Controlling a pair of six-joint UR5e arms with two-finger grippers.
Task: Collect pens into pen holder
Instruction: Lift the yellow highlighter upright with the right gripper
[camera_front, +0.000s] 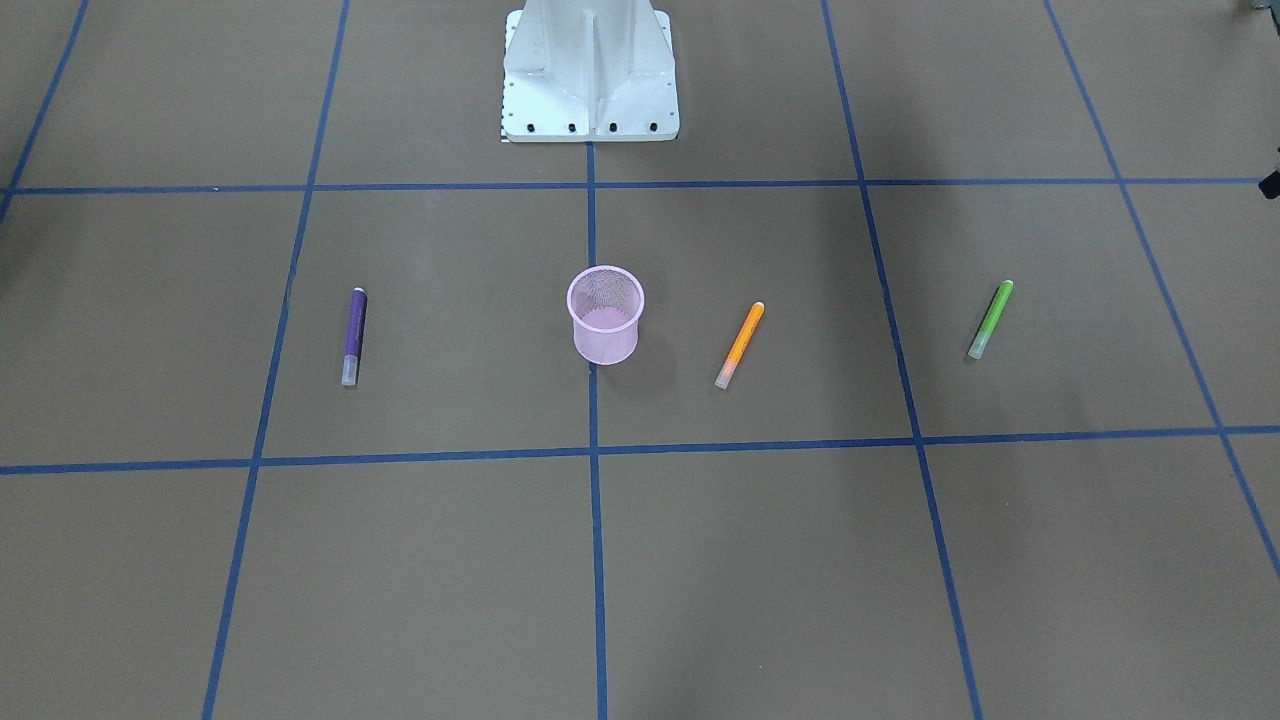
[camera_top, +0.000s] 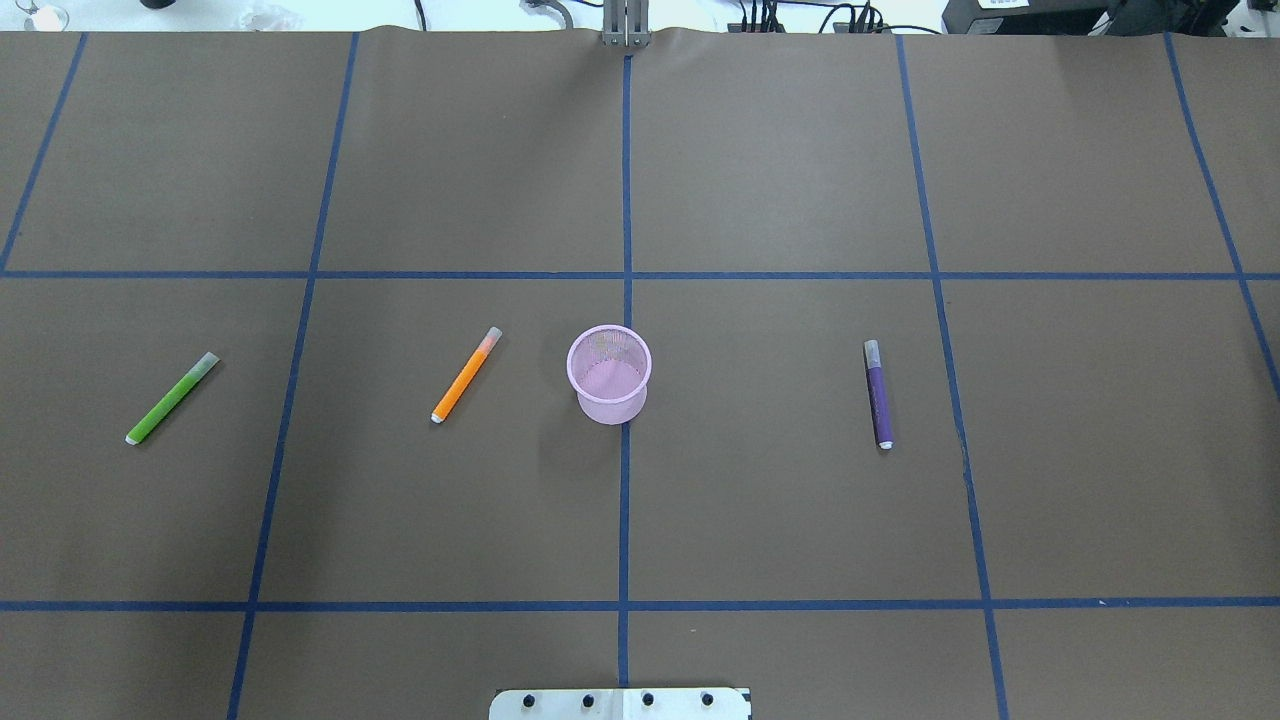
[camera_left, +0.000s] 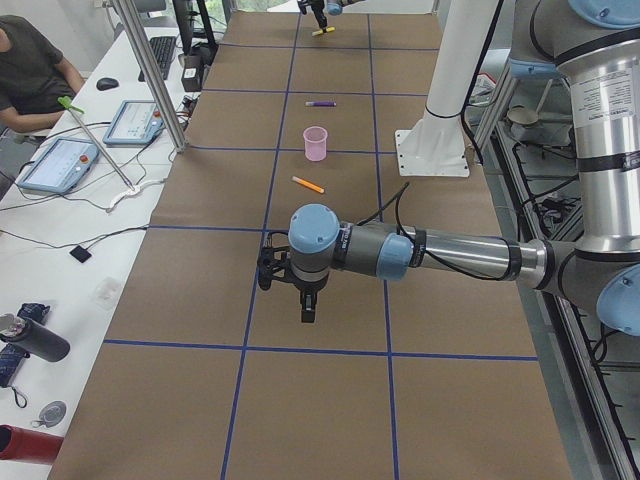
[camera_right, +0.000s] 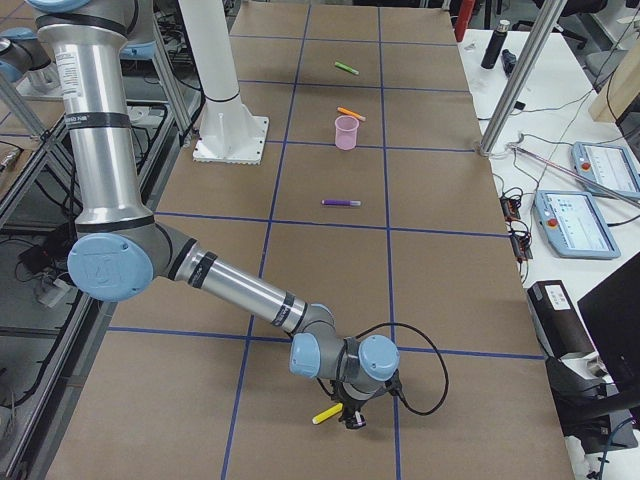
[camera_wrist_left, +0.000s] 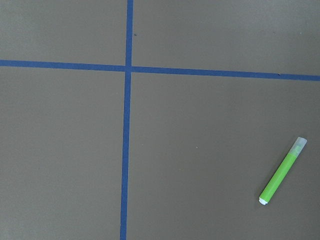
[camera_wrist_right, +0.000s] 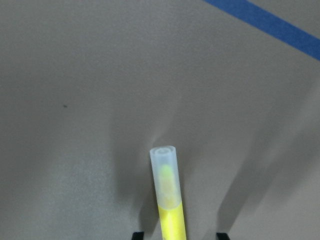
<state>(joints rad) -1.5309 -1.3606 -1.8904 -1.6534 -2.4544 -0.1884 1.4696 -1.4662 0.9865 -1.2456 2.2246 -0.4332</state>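
Observation:
The pink mesh pen holder (camera_top: 609, 373) stands upright at the table's middle, also in the front view (camera_front: 605, 315). The orange pen (camera_top: 466, 375) lies to its left, the green pen (camera_top: 172, 398) further left, and the purple pen (camera_top: 878, 394) to its right. The yellow pen (camera_wrist_right: 167, 200) lies between my right gripper's (camera_wrist_right: 180, 235) fingertips (camera_wrist_right: 137, 235), with gaps on both sides; the jaws are open. My left gripper (camera_left: 308, 300) hovers high over the table; I cannot tell whether it is open or shut. Its wrist view shows the green pen (camera_wrist_left: 283, 171) at lower right.
Blue tape lines (camera_top: 625, 450) split the brown table cover into squares. The robot's white base plate (camera_front: 590, 90) stands behind the holder. Operator tablets (camera_right: 590, 190) and a metal post (camera_right: 515, 80) are beside the table's far edge. The right arm works at the table's right end (camera_right: 300, 440).

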